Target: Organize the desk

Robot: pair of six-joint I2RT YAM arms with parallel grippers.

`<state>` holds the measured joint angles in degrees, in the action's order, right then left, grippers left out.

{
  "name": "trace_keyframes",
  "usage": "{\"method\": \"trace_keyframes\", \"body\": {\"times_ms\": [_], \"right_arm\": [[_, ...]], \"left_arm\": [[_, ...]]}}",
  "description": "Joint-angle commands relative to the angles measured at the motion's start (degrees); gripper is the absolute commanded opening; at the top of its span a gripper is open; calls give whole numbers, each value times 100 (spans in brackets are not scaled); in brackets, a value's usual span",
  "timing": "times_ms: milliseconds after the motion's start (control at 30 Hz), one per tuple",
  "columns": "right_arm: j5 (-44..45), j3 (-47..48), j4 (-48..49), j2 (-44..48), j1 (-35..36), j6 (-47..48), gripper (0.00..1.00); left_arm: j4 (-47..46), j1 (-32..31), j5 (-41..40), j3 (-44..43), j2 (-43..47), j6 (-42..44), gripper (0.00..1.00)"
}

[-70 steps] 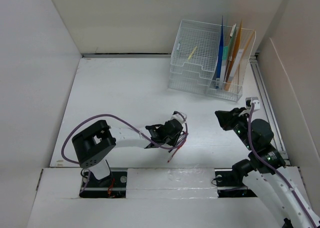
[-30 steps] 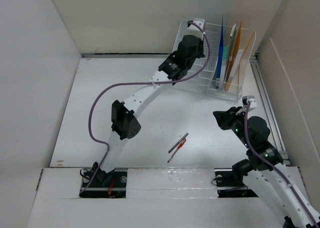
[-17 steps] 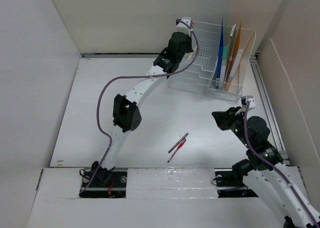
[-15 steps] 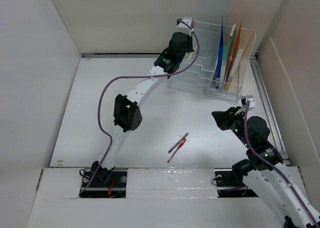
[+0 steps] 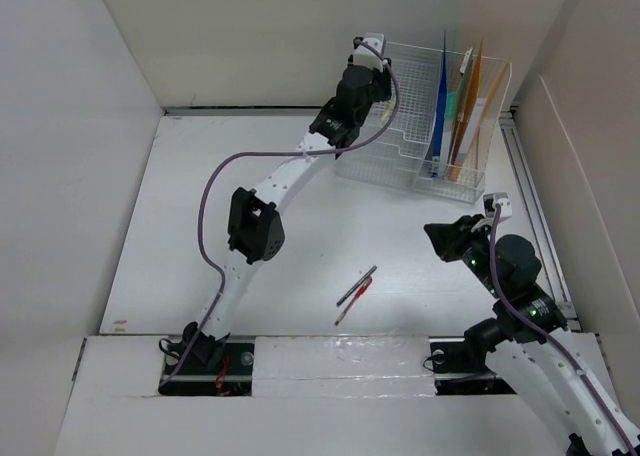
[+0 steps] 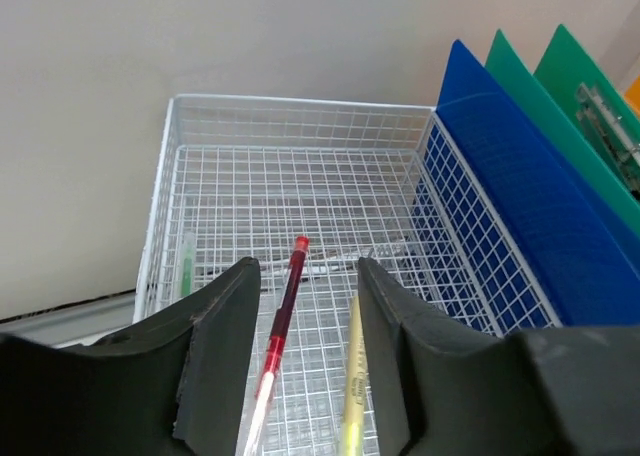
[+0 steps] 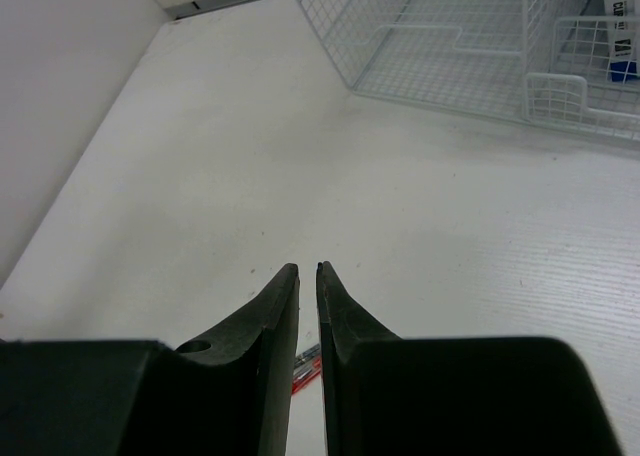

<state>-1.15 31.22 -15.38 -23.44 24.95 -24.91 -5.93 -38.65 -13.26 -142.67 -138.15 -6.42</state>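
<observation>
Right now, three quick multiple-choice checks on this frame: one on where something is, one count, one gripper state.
1. Where is the left gripper?
A) over the wire tray
B) folded at its own base
C) against the left wall

2. How many pens lie on the bare desk?
A) one
B) two
C) four

3. What state is the right gripper in?
A) wide open
B) shut, empty
C) shut on a pen

Answers:
1 A: the left wrist view looks down into the mesh between its fingers.
2 B: the top view shows a dark pen and a red one side by side.
3 B: its fingers nearly meet with nothing between them.
</observation>
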Motion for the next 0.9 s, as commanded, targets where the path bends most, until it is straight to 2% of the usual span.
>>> {"method": "trace_keyframes", "body": {"times_ms": [0, 67, 200, 233, 267, 300, 333, 367, 400, 433, 500, 533, 633, 733, 767, 867], "right_arm": [[-26, 24, 272, 50, 63, -14, 18], [-26, 7, 272, 41, 63, -14, 18], [27, -20, 272, 94, 63, 29, 18], [53, -37, 272, 112, 63, 38, 18], [62, -63, 289, 120, 63, 38, 15], [79, -72, 324, 147, 63, 47, 8], [71, -90, 342, 156, 63, 56, 8], [71, -107, 368, 164, 63, 73, 0], [62, -108, 369, 147, 63, 100, 0], [45, -108, 369, 121, 63, 109, 0], [36, -108, 351, 121, 63, 144, 0], [44, -116, 342, 121, 63, 170, 0], [80, -143, 333, 234, 63, 161, 0], [53, -178, 412, 279, 63, 144, 10], [36, -169, 421, 270, 63, 144, 17], [-26, -169, 439, 252, 63, 109, 21]], "left_arm": [[-531, 25, 147, 283, 410, -52, 40], [-584, 25, 253, 520, 779, -79, 47], [-338, -256, 87, 1370, 1753, 79, 47], [-469, -457, 52, 2374, 2417, 96, 44], [-592, -572, -71, 2993, 2746, 10, 43], [-837, -799, -124, 4183, 3471, -78, 41], [-935, -889, -168, 4752, 3844, -201, 40], [-1023, -985, -238, 5314, 4135, -359, 38], [-1111, -1108, -248, 5833, 4764, -682, 35], [-1268, -1188, -195, 6778, 5075, -825, 30], [-1261, -1513, -335, 7575, 5751, -1071, 27], [-1000, -1592, -283, 8118, 5894, -1133, 25], [-289, -2022, -292, 8788, 6168, -1458, 25], [223, -2497, -362, 9220, 6107, -1862, 28], [285, -2576, -344, 9309, 6081, -1976, 28], [269, -2577, -64, 9687, 5984, -2284, 29]]}}
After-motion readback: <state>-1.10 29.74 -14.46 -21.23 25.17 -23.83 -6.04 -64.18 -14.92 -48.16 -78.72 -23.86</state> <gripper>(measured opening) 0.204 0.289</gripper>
